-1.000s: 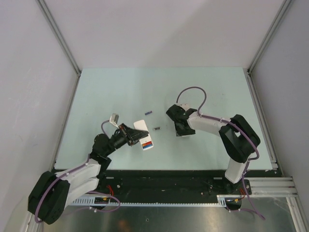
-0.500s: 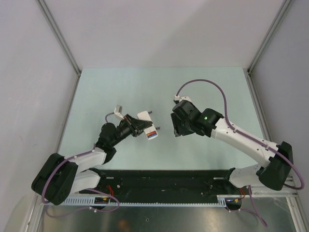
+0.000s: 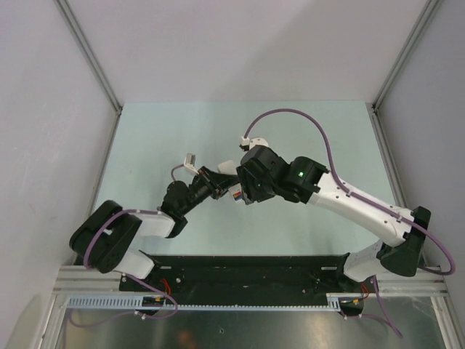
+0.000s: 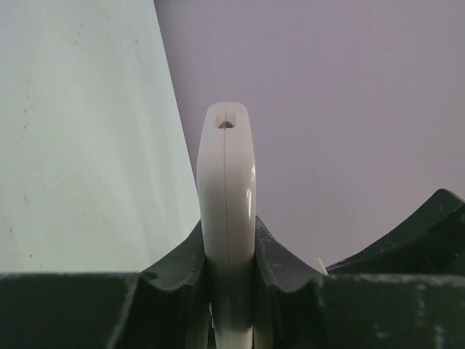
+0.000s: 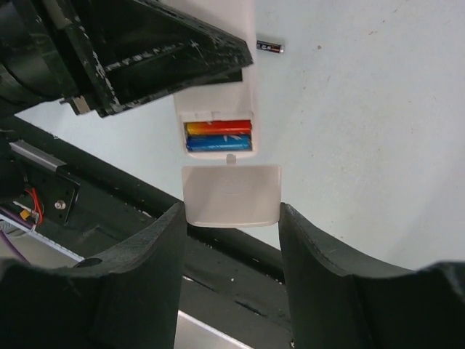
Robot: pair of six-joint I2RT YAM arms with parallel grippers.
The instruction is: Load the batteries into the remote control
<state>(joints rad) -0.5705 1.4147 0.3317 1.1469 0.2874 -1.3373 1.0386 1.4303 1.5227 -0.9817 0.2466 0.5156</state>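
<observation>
Even diffuse light, soft shadows; faint glare on remote control [image 4: 227, 211] edge.

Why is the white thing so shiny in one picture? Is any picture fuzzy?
Left wrist view: the remote control sits edge-on very close, with a bright glare streak down its right side; the dark left fingers look soft. Right wrist view: the batteries and the battery cover are sharp, the near right fingers slightly blurry. Top external view: even light, only faint shadows on the table.

Remote control [image 5: 218, 105], open back, red battery [image 5: 218, 127], blue battery [image 5: 218, 142] inside, white cover [image 5: 231, 195] detached, dark battery [image 5: 269, 47] apart
</observation>
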